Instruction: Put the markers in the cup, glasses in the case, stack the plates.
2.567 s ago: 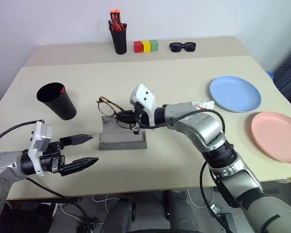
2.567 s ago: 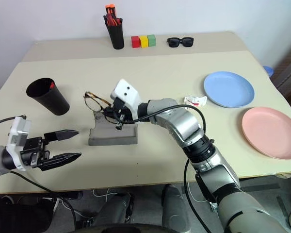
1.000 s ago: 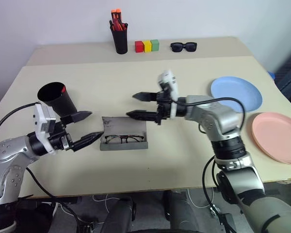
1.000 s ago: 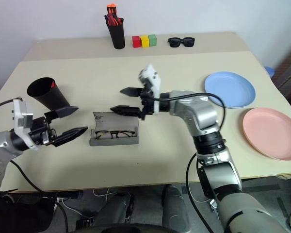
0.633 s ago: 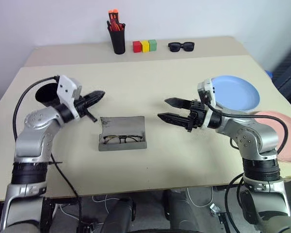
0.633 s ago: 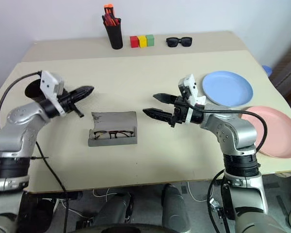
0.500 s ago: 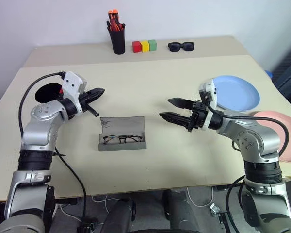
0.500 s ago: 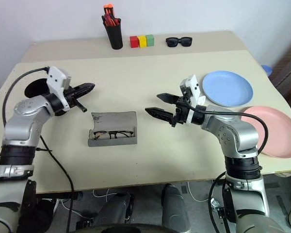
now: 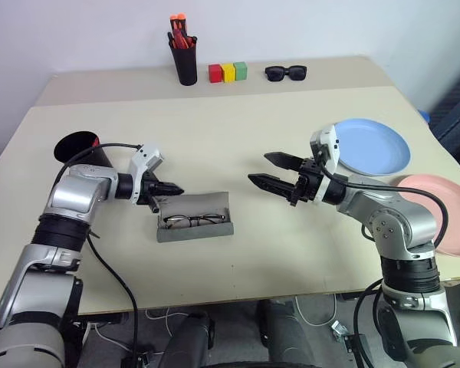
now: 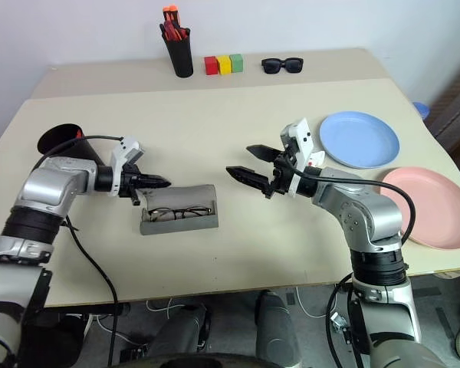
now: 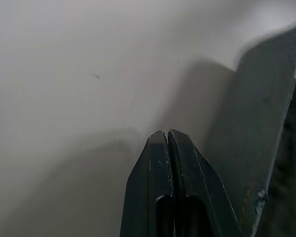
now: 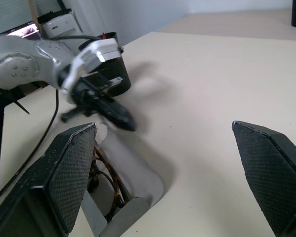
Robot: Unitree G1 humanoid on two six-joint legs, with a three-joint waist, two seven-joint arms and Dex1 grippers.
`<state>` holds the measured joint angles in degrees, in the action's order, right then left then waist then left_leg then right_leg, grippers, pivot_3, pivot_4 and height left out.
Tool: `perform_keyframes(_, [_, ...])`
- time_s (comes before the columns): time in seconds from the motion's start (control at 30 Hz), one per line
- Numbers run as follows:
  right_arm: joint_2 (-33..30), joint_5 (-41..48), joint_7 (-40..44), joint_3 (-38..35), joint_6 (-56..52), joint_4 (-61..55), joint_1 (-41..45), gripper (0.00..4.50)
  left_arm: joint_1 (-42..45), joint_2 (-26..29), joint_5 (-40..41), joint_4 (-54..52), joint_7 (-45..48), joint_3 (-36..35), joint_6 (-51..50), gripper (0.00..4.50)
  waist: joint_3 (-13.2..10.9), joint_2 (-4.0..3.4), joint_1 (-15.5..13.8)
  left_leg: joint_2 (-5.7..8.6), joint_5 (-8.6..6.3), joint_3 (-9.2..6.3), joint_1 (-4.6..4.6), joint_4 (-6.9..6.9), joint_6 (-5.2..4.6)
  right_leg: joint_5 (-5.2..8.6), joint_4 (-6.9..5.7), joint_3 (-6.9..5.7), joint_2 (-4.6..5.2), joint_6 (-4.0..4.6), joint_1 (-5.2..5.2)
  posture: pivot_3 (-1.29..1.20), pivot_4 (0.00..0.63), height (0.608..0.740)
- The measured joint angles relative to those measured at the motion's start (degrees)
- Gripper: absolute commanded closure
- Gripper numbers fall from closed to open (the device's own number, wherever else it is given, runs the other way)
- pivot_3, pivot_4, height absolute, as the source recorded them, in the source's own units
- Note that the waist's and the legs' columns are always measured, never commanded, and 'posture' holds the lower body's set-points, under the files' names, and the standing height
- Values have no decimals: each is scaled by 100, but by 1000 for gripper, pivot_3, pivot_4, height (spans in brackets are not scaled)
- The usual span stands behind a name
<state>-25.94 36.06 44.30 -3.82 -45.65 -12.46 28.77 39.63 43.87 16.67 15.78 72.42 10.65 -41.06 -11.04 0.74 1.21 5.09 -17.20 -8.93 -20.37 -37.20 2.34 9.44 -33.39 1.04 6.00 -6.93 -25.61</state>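
We are holding our left gripper [image 9: 175, 189] with its two black fingers pressed together, empty, its tip just beside the raised flap of the grey felt case [image 9: 194, 228] at the case's far left corner. The wire-framed glasses [image 9: 190, 221] are lying inside the open case. Our right gripper [image 9: 268, 172] is hanging above the table [image 9: 238, 130] to the right of the case, fingers spread wide and pointing toward it — nothing between them. The black cup [image 9: 78, 150] is standing behind our left forearm, a red marker [image 9: 96, 141] showing at its rim. The light blue plate [image 9: 372, 146] and the pink plate [image 9: 433, 209] are lying side by side — unstacked — at the table's right edge.
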Motion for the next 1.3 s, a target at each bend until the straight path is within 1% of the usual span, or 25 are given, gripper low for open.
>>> perform_keyframes(0.1, [-5, -4, -11, 27, 44, 0, -9, 0, -420, 144, 32, -587, 143, -3, 15, 4478, 0, 0, -17, -1, 0, 0, 0, 0, 0, 0, 1, 3, 0, 0, 0, 0, 150, 740])
perform_keyframes(0.17, [-14, -21, -16, 33, 85, 1, -9, 0, -744, 113, 97, -1009, 55, -81, 137, 4478, 0, 0, -28, -1, 0, 0, -1, -2, 0, 0, 2, 4, 0, 0, 1, 0, 150, 740])
perform_keyframes(0.3, [-17, -97, -14, 86, 177, 2, -9, 0, -1195, -52, 147, -1421, -333, -379, 475, 4478, 0, 0, -45, -2, 0, 0, 1, -3, 0, 0, 0, 4, 0, 1, 2, 0, 150, 740])
perform_keyframes(0.4, [-14, -177, -57, 107, 282, 67, 15, 0, -1166, -538, 319, -1352, -927, -825, 556, 3697, 0, 1, -69, -1, 1, -4, -4, -13, 2, -2, -2, 3, 0, 2, 2, 0, 150, 740])
perform_keyframes(0.47, [-3, -317, -187, 106, 446, 231, 116, 0, -939, -704, 571, -1252, -1199, -1227, 525, 2696, -1, 3, -58, -1, 2, -3, -4, -15, 3, -5, -1, 3, 0, 3, 2, 0, 150, 740])
perform_keyframes(0.5, [-3, -393, -257, 80, 546, 342, 176, 0, -833, -708, 708, -1254, -1261, -1420, 526, 2257, -1, 3, -51, 0, 2, 0, -1, -13, 3, -5, -2, 3, -1, 4, 2, 0, 150, 740])
perform_keyframes(0.57, [-13, -551, -419, -10, 757, 585, 268, 0, -707, -705, 933, -1310, -1280, -1757, 578, 1233, 1, 0, -27, -1, 2, 4, 4, -6, 3, -5, -2, 4, 0, 4, 2, 0, 150, 740])
perform_keyframes(0.63, [-126, -748, -634, -167, 980, 845, 340, 0, -760, -716, 1150, -1444, -1182, -1890, 688, 180, 1, -1, -30, -1, 2, 6, 1, -4, 4, -6, 0, 6, 1, 4, 0, 0, 150, 740])
perform_keyframes(0.67, [-314, -926, -755, -224, 1110, 964, 358, 0, -842, -718, 1266, -1520, -1105, -1934, 741, 84, 1, -1, -36, 0, 2, 8, 0, -4, 3, -6, 2, 6, 2, 4, 0, 0, 150, 740])
perform_keyframes(0.77, [-920, -1422, -1021, -324, 1146, 1065, 286, 0, -1079, -748, 1528, -1672, -952, -2071, 839, 84, 0, -1, -63, 1, 1, 8, -4, -4, 2, -6, 7, 6, 3, 3, 0, 0, 150, 740])
perform_keyframes(0.9, [-1458, -1780, -1345, -497, 808, 1031, -104, 0, -1230, -748, 1771, -1835, -733, -2117, 976, 84, 1, 0, -62, 0, 0, 13, 0, -5, 0, -6, 7, 7, 2, 3, 4, 0, 150, 740])
perform_keyframes(0.97, [-1786, -1979, -1554, -600, 435, 844, -509, 0, -1299, -720, 1895, -1853, -542, -2124, 1067, 84, 1, 0, -63, 0, 0, 16, 0, -6, 0, -6, 6, 9, 2, 3, 4, 0, 150, 740])
perform_keyframes(1.07, [-1978, -2075, -1749, -835, -12, 568, -818, 0, -1381, -683, 1909, -1812, -363, -2136, 1171, 84, 1, 0, -43, -2, 0, 32, 3, -7, -1, -6, 7, 22, 1, 3, 4, 0, 150, 740])
perform_keyframes(1.1, [-2020, -2076, -1841, -1004, -257, 295, -985, 0, -1379, -680, 1908, -1788, -275, -2123, 1257, 84, 1, 0, -45, -4, -1, 35, 5, -7, -2, -6, 7, 24, 1, 3, 4, 0, 150, 740])
perform_keyframes(1.23, [-2026, -2082, -2092, -1496, -946, -381, -1377, 0, -1332, -694, 1894, -1508, -23, -2056, 1536, 84, 2, 1, -61, -5, -2, 41, 7, -13, -4, -7, 8, 28, -1, 2, 9, 0, 150, 740])
perform_keyframes(1.3, [-2005, -2065, -2164, -1635, -1291, -539, -1608, 0, -1295, -715, 1882, -1350, 83, -2028, 1632, 84, 2, 1, -72, -4, -3, 41, 6, -17, -7, -7, 9, 28, -1, 1, 11, 0, 150, 740])
